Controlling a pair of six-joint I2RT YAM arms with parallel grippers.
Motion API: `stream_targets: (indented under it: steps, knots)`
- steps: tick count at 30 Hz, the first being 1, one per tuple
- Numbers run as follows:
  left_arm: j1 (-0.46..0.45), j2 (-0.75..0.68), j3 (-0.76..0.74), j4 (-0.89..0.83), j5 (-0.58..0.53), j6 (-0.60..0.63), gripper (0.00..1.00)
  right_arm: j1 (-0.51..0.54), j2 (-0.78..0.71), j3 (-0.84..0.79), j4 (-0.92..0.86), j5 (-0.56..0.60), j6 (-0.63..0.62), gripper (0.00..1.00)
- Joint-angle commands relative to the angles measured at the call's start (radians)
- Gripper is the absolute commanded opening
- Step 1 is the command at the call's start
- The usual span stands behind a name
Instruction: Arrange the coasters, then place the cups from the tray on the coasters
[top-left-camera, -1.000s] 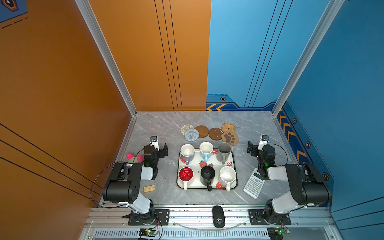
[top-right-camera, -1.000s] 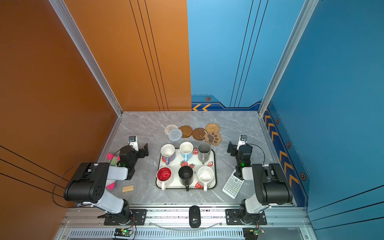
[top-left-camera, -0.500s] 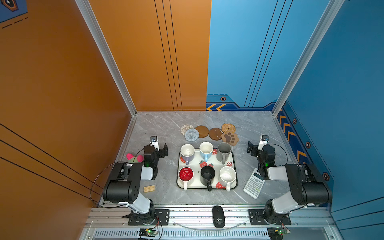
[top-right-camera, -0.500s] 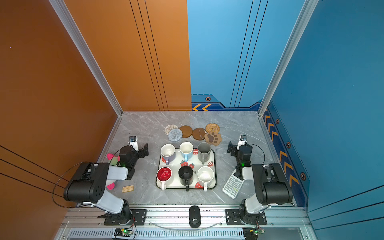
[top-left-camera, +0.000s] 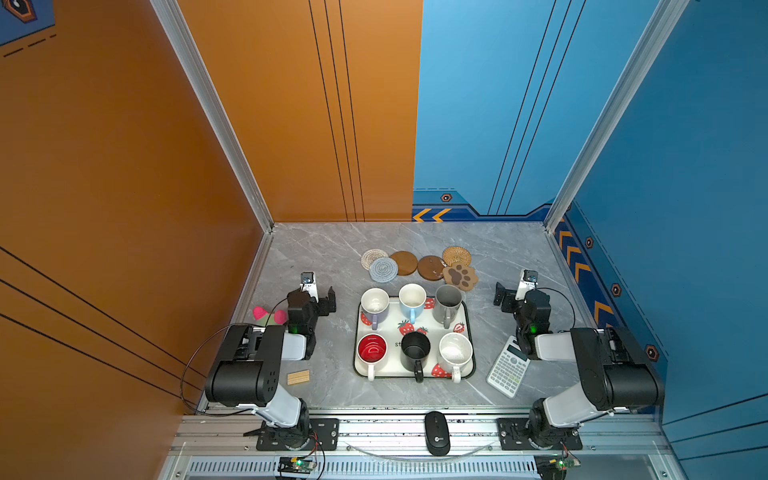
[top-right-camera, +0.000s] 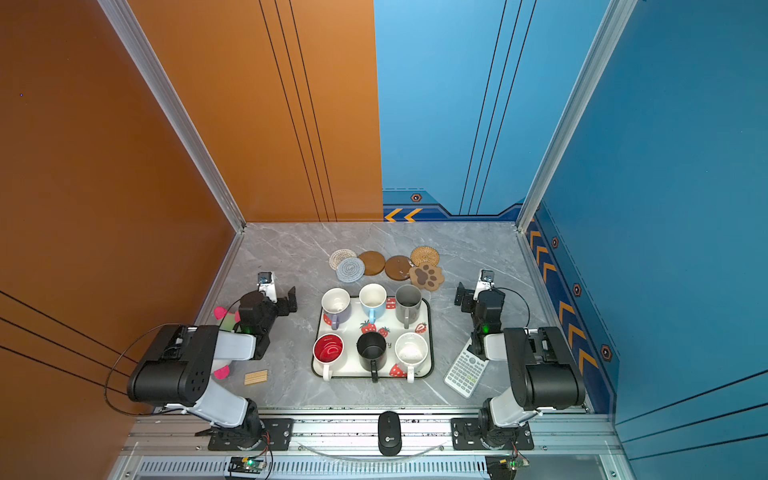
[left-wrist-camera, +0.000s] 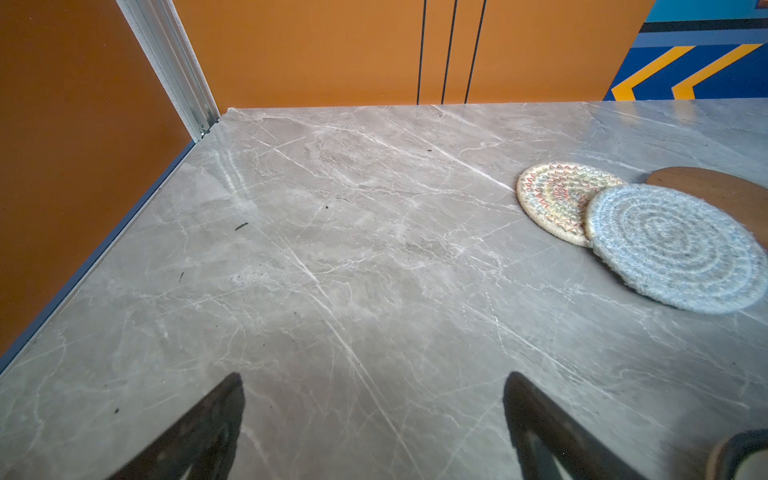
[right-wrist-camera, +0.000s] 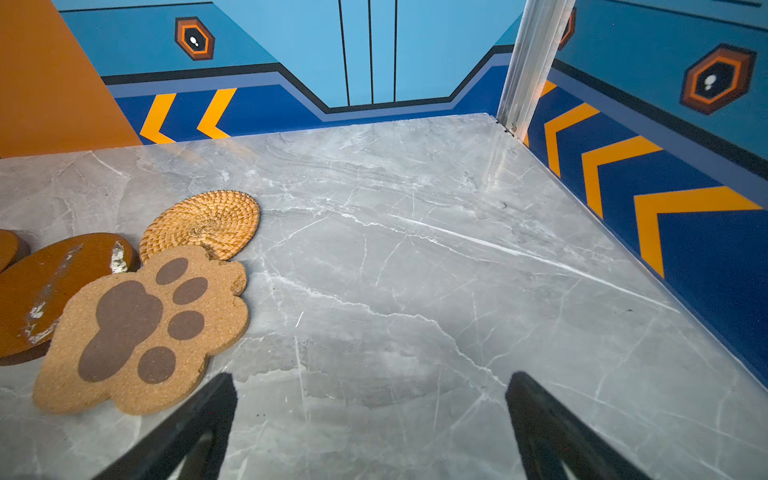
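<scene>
Holding both of my grippers spread wide, I have nothing between the fingers of either one. My left gripper (left-wrist-camera: 374, 376) hangs over a bare stretch of the grey marble table (left-wrist-camera: 332, 249), its two dark fingertips (left-wrist-camera: 232, 386) well apart. My right gripper (right-wrist-camera: 371, 376) is released the same way over its own bare patch.

The coasters (top-left-camera: 431, 267) lie in a loose, overlapping row ahead of both grippers and between them. Ahead of my left gripper, off toward my right one, sits the cream woven coaster (left-wrist-camera: 557, 199). The grey-blue woven coaster (left-wrist-camera: 673, 249) lies over its edge on the side closer to me, and the rim of a wooden disc (left-wrist-camera: 715, 183) shows beyond that pair. Ahead of my right gripper, off toward my left one, is the paw-shaped coaster (right-wrist-camera: 141, 328), near the fingertip on that side and not touching it. It overlaps the edge of the tan rattan coaster (right-wrist-camera: 203, 224) beyond it and the second wooden disc (right-wrist-camera: 54, 282) beside it.

The tray (top-left-camera: 434, 330) lies between my two arms, behind the fingertips and nearer my bases. All six cups stand upright on it, none yet on a coaster. The row closer to the coasters holds the lavender cup (top-left-camera: 375, 303), the light blue cup (top-left-camera: 412, 298) and the grey cup (top-left-camera: 448, 300). The row closer to my bases holds the white cup with red inside (top-left-camera: 372, 349), the black cup (top-left-camera: 415, 347) and the speckled cream-white cup (top-left-camera: 456, 352). Every handle points back toward my bases. A calculator (top-left-camera: 508, 368) lies beside my right arm, behind its gripper
</scene>
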Motion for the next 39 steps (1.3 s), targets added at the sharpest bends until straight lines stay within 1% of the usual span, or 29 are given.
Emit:
stream_targets:
  steps: [1,10,11,13,17,19,24,29,31,35,37,39]
  knots:
    - [0.002,-0.001,0.021,-0.013,0.021,0.011,0.98,-0.005,0.006,0.017,-0.022,-0.017,-0.011,1.00]
    - [0.002,-0.001,0.021,-0.013,0.021,0.011,0.98,-0.003,0.004,0.018,-0.022,-0.014,-0.012,1.00]
    - [0.000,0.000,0.020,-0.013,0.021,0.011,0.99,-0.001,0.004,0.020,-0.025,0.002,-0.009,1.00]
    - [0.000,0.000,0.021,-0.013,0.018,0.012,0.99,0.001,-0.020,0.040,-0.082,0.038,-0.001,1.00]
    - [-0.001,0.000,0.020,-0.013,0.014,0.012,1.00,0.000,-0.092,0.131,-0.303,0.035,0.002,1.00]
    - [-0.002,-0.001,0.020,-0.013,0.013,0.013,1.00,0.001,-0.105,0.140,-0.326,0.026,-0.004,1.00]
    - [-0.004,-0.024,0.023,-0.037,-0.002,0.009,0.99,0.002,-0.131,0.111,-0.297,0.045,0.001,1.00]
    - [-0.003,-0.059,0.069,-0.144,0.004,0.013,0.98,0.003,-0.165,0.112,-0.322,0.049,0.002,1.00]
    - [-0.006,-0.094,0.077,-0.189,0.000,0.015,0.98,0.005,-0.190,0.121,-0.358,0.050,0.006,1.00]
    - [-0.012,-0.202,0.128,-0.356,-0.032,0.011,0.98,0.007,-0.259,0.176,-0.475,-0.007,0.035,1.00]
    - [-0.013,-0.262,0.178,-0.461,-0.015,0.001,0.99,0.014,-0.293,0.213,-0.544,-0.029,0.047,1.00]
    - [-0.014,-0.315,0.232,-0.551,0.019,-0.021,1.00,0.028,-0.314,0.271,-0.641,-0.024,0.059,1.00]
